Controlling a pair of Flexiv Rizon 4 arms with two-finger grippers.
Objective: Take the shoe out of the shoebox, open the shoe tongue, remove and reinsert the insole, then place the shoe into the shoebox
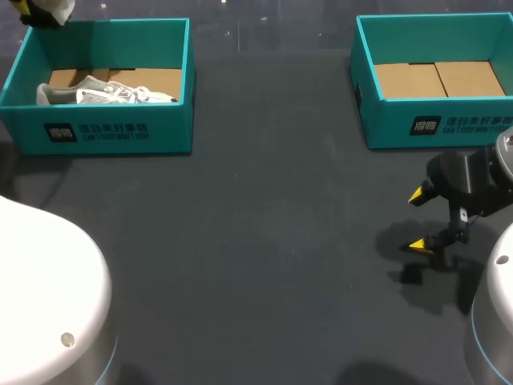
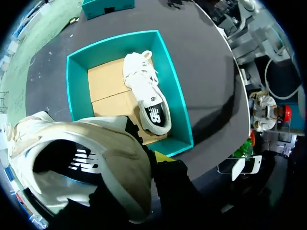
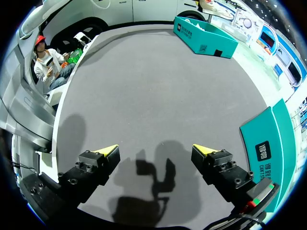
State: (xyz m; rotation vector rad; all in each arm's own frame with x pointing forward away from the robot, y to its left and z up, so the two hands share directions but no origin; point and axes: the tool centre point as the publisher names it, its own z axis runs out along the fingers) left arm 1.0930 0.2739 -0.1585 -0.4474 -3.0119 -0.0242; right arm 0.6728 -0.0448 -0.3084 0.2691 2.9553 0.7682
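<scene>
2 teal cardboard shoeboxes stood on the dark grey tabletop: the left shoebox at its far left corner, the right shoebox at its far right corner. A white lace-up sneaker lay in the left shoebox. A cream sneaker hung by that box's corner, held in the left gripper. Taking out seemed in hand; next, the sneaker needed setting down for tongue work. The right gripper hovered wide open, empty, near the right edge.
</scene>
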